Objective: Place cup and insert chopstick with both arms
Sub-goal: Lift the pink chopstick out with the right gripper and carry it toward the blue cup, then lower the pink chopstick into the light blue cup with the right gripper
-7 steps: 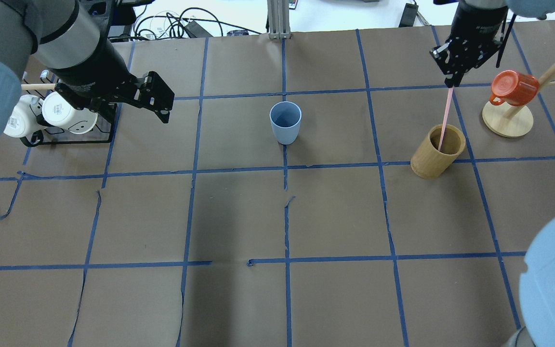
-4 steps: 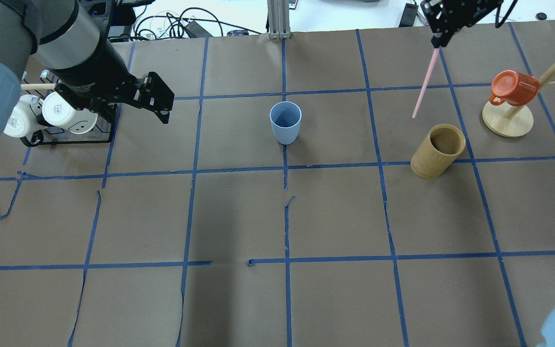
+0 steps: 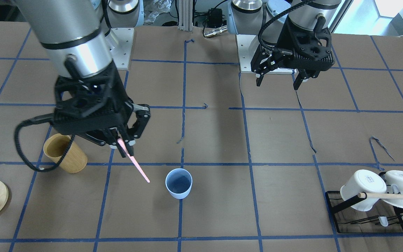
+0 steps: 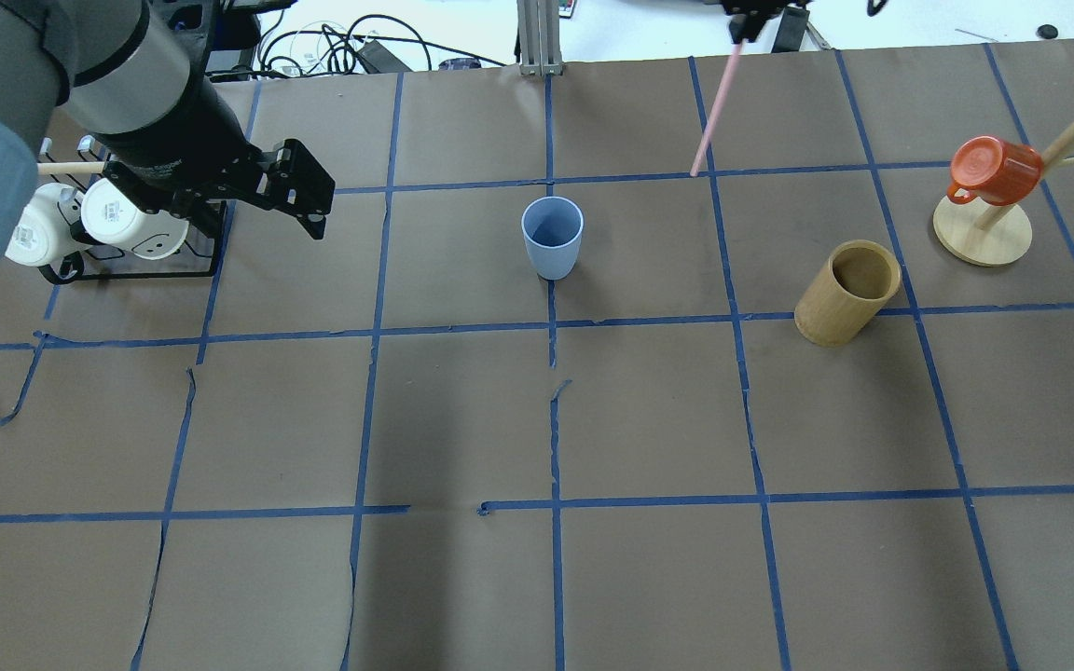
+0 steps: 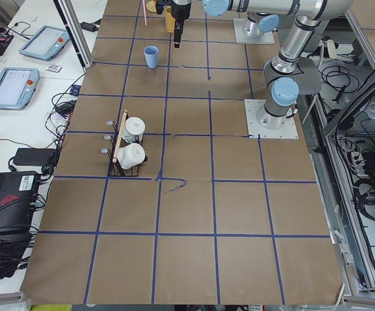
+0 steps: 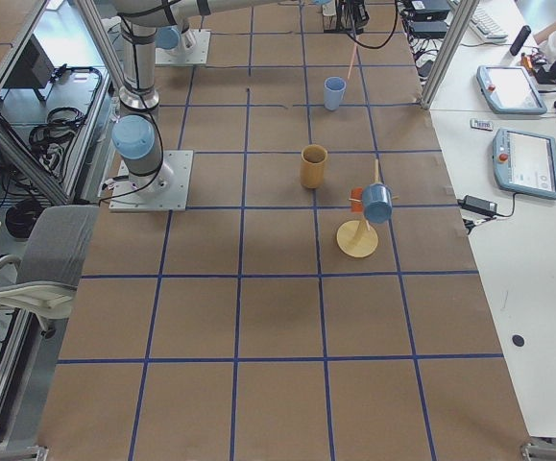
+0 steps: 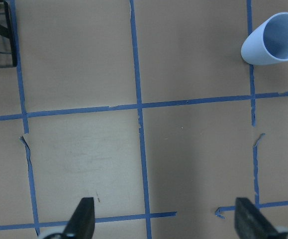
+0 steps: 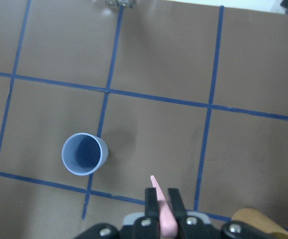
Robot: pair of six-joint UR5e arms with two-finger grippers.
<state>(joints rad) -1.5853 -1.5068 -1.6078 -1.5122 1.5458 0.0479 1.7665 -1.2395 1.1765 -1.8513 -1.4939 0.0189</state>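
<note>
Print on the white cups [image 3: 362, 183] is too blurred to read.

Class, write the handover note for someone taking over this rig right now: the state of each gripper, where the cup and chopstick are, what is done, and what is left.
Right gripper: jaws shut on the pink chopstick. It is held in the air, tip angled down and just short of the blue cup.
Left gripper: jaws open, empty, well apart from the cup.
Done: the cup stands upright on the table, and the chopstick is out of the bamboo holder.
Left: bring the tip over the cup's mouth, lower it in, release.
</note>
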